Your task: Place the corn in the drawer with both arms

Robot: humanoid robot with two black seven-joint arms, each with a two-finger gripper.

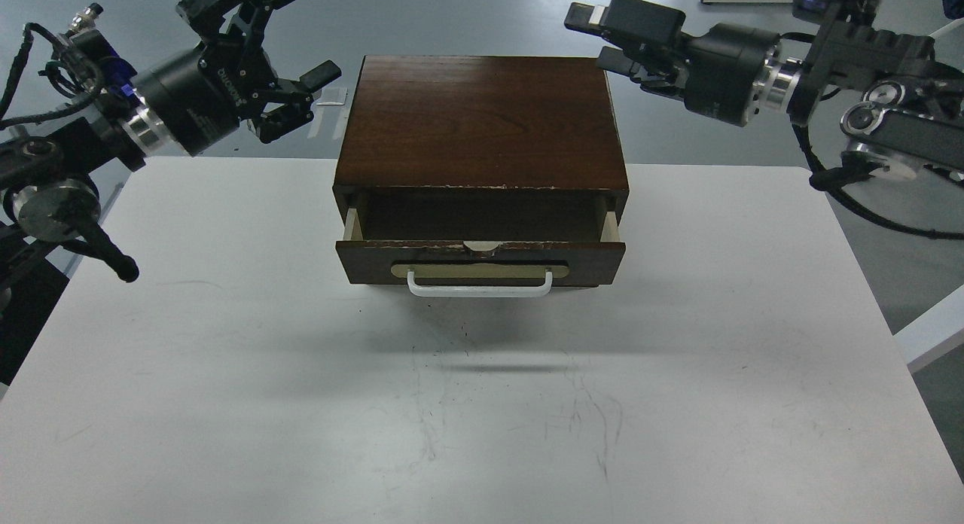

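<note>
Corn can't be seen anywhere, only dark shadow shows inside the drawer (480, 262), which is pulled partly out of the cabinet (480, 121) on the white table (226, 358). Left gripper (290, 72) is held up beside the cabinet, fingers spread, nothing gripped. Right gripper (614, 38) is raised past the far right corner, fingers parted, nothing gripped

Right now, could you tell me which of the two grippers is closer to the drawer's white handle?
The left gripper: it hangs lower and nearer the white handle than the right gripper, raised beyond the cabinet's far corner.
</note>
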